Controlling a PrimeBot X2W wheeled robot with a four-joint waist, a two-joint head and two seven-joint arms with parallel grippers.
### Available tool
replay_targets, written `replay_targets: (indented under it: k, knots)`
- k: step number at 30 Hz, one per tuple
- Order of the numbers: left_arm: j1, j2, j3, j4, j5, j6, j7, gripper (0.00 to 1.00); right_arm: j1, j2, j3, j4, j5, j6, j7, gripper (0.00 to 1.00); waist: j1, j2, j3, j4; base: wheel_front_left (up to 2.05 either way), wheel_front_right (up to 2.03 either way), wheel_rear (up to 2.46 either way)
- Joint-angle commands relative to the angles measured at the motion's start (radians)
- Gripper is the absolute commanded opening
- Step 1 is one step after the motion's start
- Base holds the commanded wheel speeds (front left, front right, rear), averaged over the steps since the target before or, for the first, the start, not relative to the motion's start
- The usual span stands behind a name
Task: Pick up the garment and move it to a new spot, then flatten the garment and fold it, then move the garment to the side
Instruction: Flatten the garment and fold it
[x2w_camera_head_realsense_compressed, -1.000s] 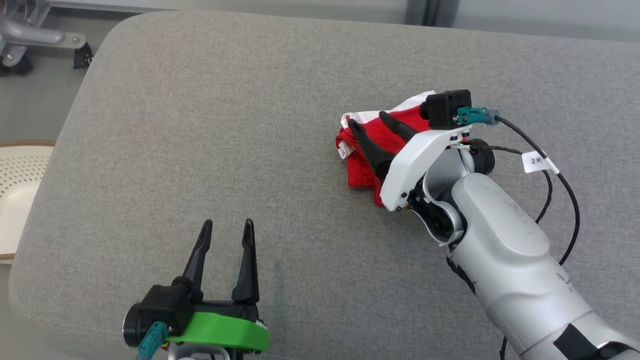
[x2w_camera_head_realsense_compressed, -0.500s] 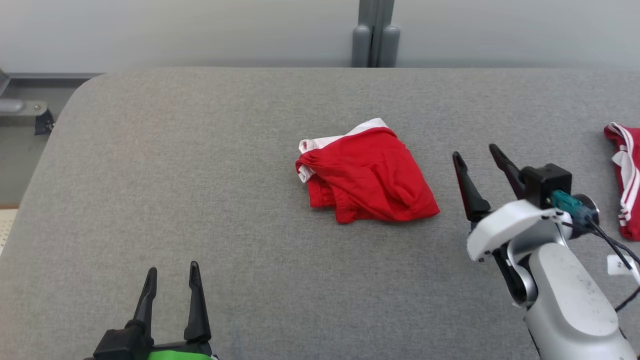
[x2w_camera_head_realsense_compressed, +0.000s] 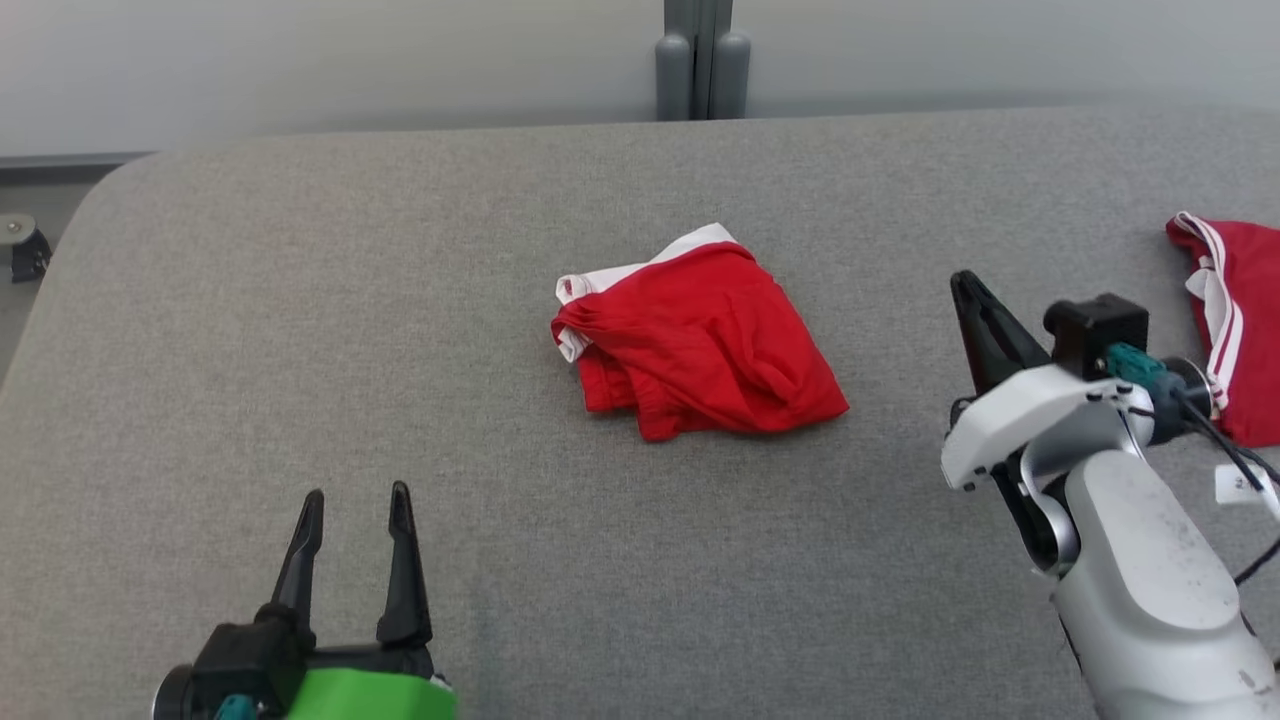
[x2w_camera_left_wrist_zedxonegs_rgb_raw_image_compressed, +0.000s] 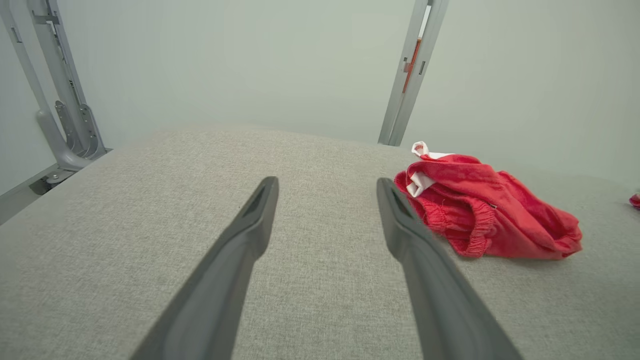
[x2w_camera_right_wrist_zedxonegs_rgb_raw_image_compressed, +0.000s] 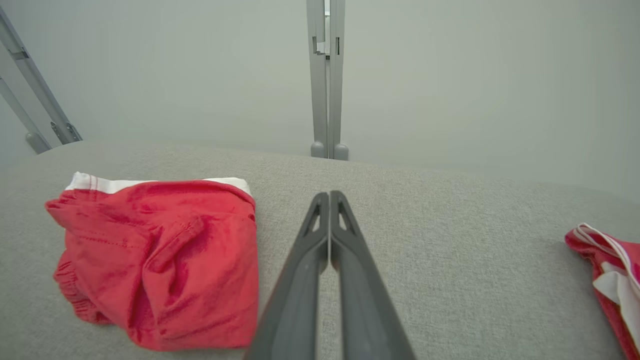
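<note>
The garment (x2w_camera_head_realsense_compressed: 700, 335) is a red bundle with a white waistband, lying loosely folded in the middle of the grey padded table (x2w_camera_head_realsense_compressed: 400, 300). It also lies right of my left fingers as the garment (x2w_camera_left_wrist_zedxonegs_rgb_raw_image_compressed: 485, 210) and at the left as the garment (x2w_camera_right_wrist_zedxonegs_rgb_raw_image_compressed: 160, 255). My right gripper (x2w_camera_head_realsense_compressed: 965, 285) hovers to the garment's right, clear of it, fingers pressed together and holding nothing; the right gripper (x2w_camera_right_wrist_zedxonegs_rgb_raw_image_compressed: 329, 195) shows shut in its own wrist view. My left gripper (x2w_camera_head_realsense_compressed: 357, 500) stands open and empty near the front edge, as does the left gripper (x2w_camera_left_wrist_zedxonegs_rgb_raw_image_compressed: 325, 182).
A second red garment with white stripes (x2w_camera_head_realsense_compressed: 1230, 310) lies at the table's right edge, also seen as the striped garment (x2w_camera_right_wrist_zedxonegs_rgb_raw_image_compressed: 607, 265). A grey metal post (x2w_camera_head_realsense_compressed: 700, 60) stands behind the table. Metal frame bars (x2w_camera_left_wrist_zedxonegs_rgb_raw_image_compressed: 65, 125) rise beyond the left corner.
The head camera has shifted. My right gripper, resting open on the garment a second ago, has drawn away to the right and shut empty. The garment stays on the table.
</note>
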Motion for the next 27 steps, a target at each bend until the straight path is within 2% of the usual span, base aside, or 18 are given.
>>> replay_targets:
  k: [1, 6, 10, 18, 27]
  knots:
    - [-0.035, 0.001, -0.007, -0.002, -0.003, -0.006, -0.003, 1.00, -0.035, -0.003, 0.014, 0.022, -0.002, -0.001, 0.011, 0.00, 0.0001, -0.0001, 0.087, 0.059, 0.00, 0.00, 0.00]
    - [-0.106, 0.001, -0.046, 0.005, -0.029, 0.000, -0.003, 1.00, -0.164, -0.013, 0.095, 0.130, -0.032, -0.001, 0.033, 0.00, 0.0001, -0.0001, 0.178, 0.118, 0.00, 0.00, 0.00]
    - [-0.136, 0.001, -0.072, 0.013, -0.058, 0.010, -0.003, 1.00, -0.224, -0.016, 0.168, 0.219, -0.014, -0.001, 0.027, 0.00, 0.0001, -0.0001, 0.207, 0.156, 0.00, 0.00, 0.00]
    - [-0.143, 0.001, -0.086, 0.026, -0.080, 0.023, -0.003, 1.00, -0.252, -0.021, 0.318, 0.327, 0.050, -0.001, -0.014, 0.00, 0.0001, -0.0001, 0.191, 0.192, 0.00, 0.00, 0.00]
    - [-0.122, 0.001, -0.097, 0.026, -0.082, 0.031, -0.003, 1.00, -0.263, -0.019, 0.468, 0.354, 0.127, -0.001, -0.056, 0.00, 0.0001, -0.0001, 0.160, 0.202, 0.00, 0.00, 0.00]
